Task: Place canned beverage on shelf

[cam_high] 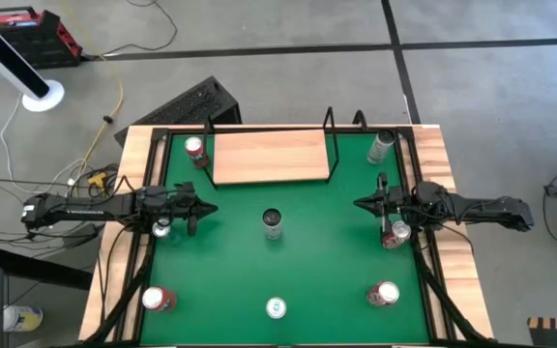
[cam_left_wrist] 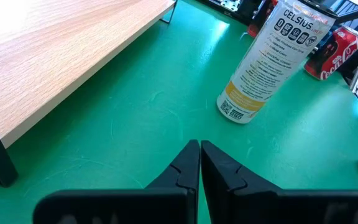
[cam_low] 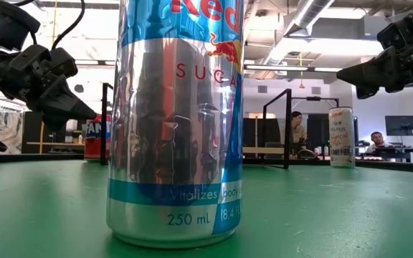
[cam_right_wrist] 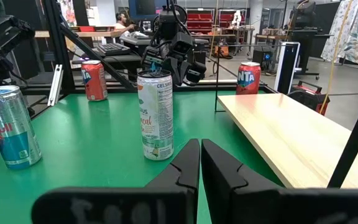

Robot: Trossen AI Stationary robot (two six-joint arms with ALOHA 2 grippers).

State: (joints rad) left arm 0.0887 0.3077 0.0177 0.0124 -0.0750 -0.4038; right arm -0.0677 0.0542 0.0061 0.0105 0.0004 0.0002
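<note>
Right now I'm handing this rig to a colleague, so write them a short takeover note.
Left gripper: shut, empty, hovering left of the mat's centre.
Right gripper: shut, empty, hovering on the right side.
Shelf: at the far end of the green mat, nothing on its board.
Celsius can: upright at mid-mat, between the grippers. Other cans stand around the mat's edges.
Done: nothing shelved.
Left: grasp a can, set it on the shelf.

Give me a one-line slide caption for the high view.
Both arms wait with fingers shut over the green mat, cans scattered around an empty shelf.
</note>
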